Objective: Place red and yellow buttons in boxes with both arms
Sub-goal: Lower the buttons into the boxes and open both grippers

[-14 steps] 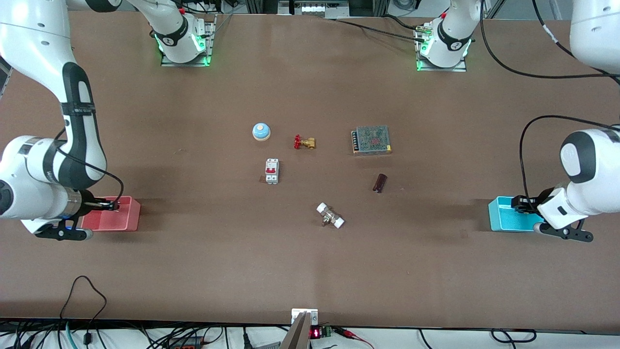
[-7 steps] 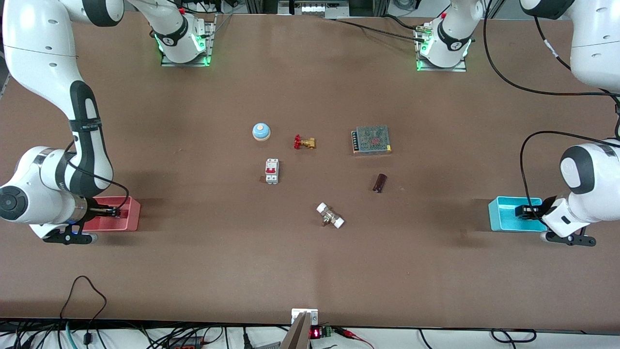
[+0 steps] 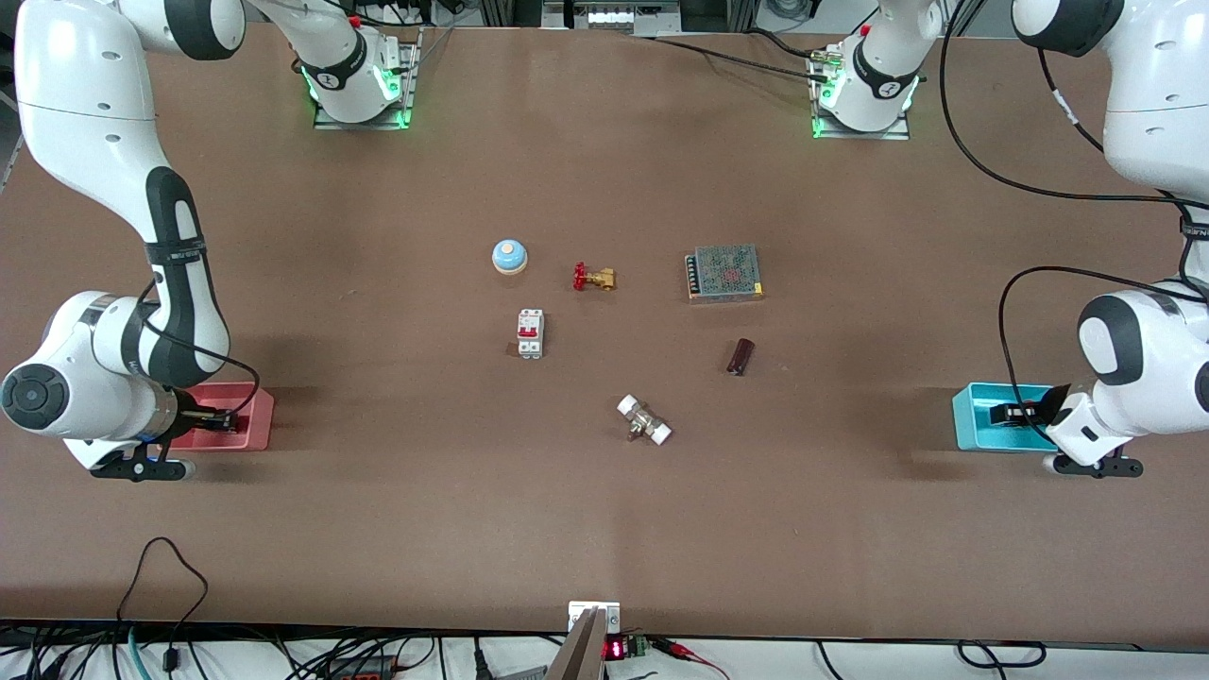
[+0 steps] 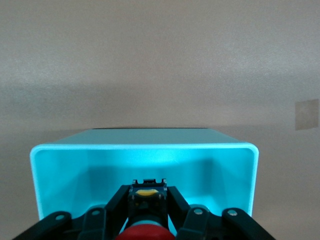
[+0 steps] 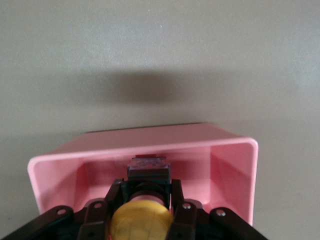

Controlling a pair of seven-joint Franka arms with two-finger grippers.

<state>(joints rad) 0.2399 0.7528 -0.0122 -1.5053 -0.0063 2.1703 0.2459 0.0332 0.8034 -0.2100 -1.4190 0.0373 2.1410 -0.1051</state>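
Grippers both hang over their bins with a button clamped in each. At the left arm's end of the table the left gripper (image 3: 1009,414) is over the cyan bin (image 3: 973,420), its fingers (image 4: 116,202) closed on the dark body of the red button (image 4: 146,231), whose round cap faces the wrist camera; the button sits inside the bin's opening, and whether it touches the floor cannot be told. At the right arm's end the right gripper (image 3: 223,420) is over the pink bin (image 3: 247,436), fingers (image 5: 114,196) closed on the yellow button (image 5: 141,220), its square body pointing down into the bin. Mid-table, well apart from both bins, lie a blue dome bell (image 3: 509,255), a brass valve (image 3: 594,278) and a white circuit breaker (image 3: 530,333)
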